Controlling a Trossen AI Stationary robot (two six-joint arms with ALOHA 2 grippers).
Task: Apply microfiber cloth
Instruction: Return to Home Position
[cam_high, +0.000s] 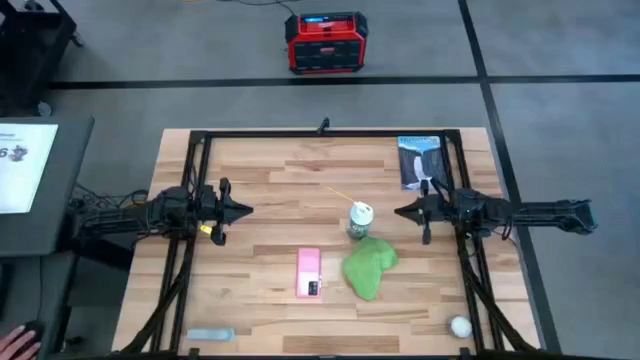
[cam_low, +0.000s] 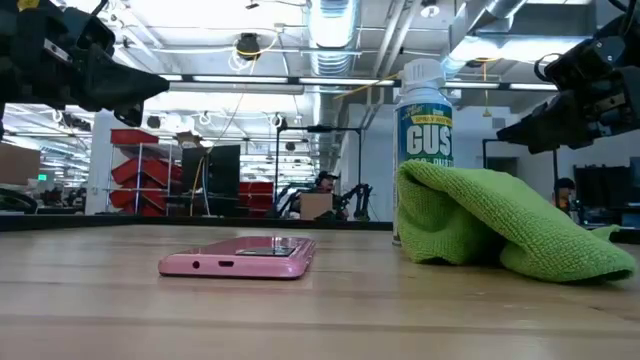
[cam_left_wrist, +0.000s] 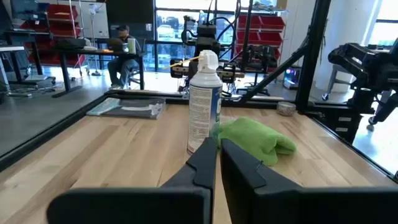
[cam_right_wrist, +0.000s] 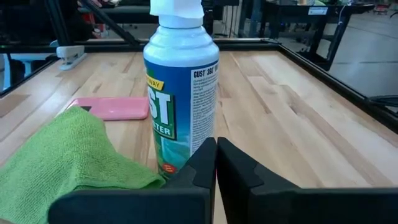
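The soft bright green microfiber cloth (cam_high: 369, 265) lay bunched on the wooden tabletop (cam_high: 260, 170), just beside the flat pink rectangular phone (cam_high: 308, 272) and close to the foot of the upright white-capped spray can (cam_high: 360, 220). The left arm (cam_high: 170, 212) and right arm (cam_high: 500, 212) hung raised and well apart, each with its jaws closed on nothing. The risk looked slight: a low sweep of the right arm could tip the can, the thing nearest it.

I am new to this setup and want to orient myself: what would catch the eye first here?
The bright green microfiber cloth lies crumpled on the table against a white spray can; the pink phone lies flat beside it. The left gripper and right gripper hover shut at either side.
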